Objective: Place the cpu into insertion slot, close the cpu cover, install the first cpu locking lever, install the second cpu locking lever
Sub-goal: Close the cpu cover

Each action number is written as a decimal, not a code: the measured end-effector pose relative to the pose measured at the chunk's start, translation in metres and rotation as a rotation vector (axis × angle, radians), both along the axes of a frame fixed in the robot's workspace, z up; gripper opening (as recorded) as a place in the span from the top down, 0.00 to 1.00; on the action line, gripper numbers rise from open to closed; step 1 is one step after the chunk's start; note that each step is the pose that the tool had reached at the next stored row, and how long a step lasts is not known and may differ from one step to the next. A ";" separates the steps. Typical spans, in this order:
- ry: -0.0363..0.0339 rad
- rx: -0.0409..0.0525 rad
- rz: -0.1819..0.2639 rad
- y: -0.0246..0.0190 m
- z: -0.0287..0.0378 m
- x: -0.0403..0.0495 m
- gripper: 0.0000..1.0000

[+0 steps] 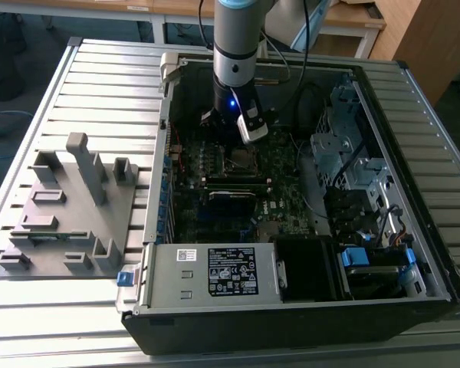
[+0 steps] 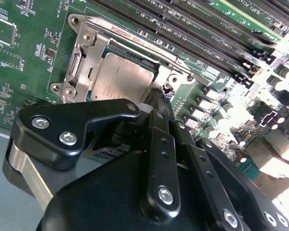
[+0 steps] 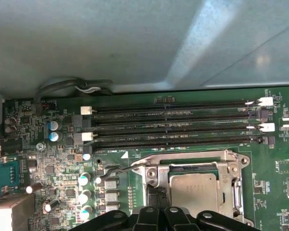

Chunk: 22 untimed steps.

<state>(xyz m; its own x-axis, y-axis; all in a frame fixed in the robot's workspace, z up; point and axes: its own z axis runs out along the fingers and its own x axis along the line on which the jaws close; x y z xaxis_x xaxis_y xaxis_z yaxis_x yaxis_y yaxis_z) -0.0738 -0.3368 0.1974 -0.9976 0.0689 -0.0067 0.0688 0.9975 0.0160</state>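
Note:
The insertion slot [image 2: 77, 67] is a silvery socket on the green board, also seen in the first wrist view [image 3: 233, 192] and the exterior view [image 1: 241, 159]. The cpu [image 2: 123, 79] lies in it, grey and flat [image 3: 195, 192]. The cpu cover [image 2: 89, 50] lies down flat around the cpu [image 3: 183, 161]. One thin wire lever [image 3: 120, 169] sticks out from the socket's corner, its end [image 2: 167, 88] well away from my fingertip. My gripper [image 2: 160, 98] hangs low over the socket's edge [image 3: 159, 214], shut with nothing in it [image 1: 240, 144].
Long black memory slots [image 3: 173, 122] run beside the socket. Capacitors [image 3: 53, 131] stand near the lever's end. The open computer case [image 1: 414, 192] walls in the board, with a drive cage [image 1: 345, 146] and power supply [image 1: 215, 272]. A grey fixture [image 1: 69, 207] sits on the slatted table.

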 end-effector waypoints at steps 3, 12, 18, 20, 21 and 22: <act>-0.0005 0.0006 0.000 0.0001 -0.0002 0.0001 0.90; -0.0005 0.0007 0.000 0.0001 0.0115 0.0001 0.90; -0.0006 0.0008 0.000 0.0002 0.0212 0.0001 0.90; -0.0006 0.0004 0.000 0.0001 0.0212 0.0009 0.90; -0.0005 0.0002 0.000 0.0002 0.0213 0.0023 0.90; -0.0005 0.0002 0.000 0.0001 0.0213 0.0042 0.90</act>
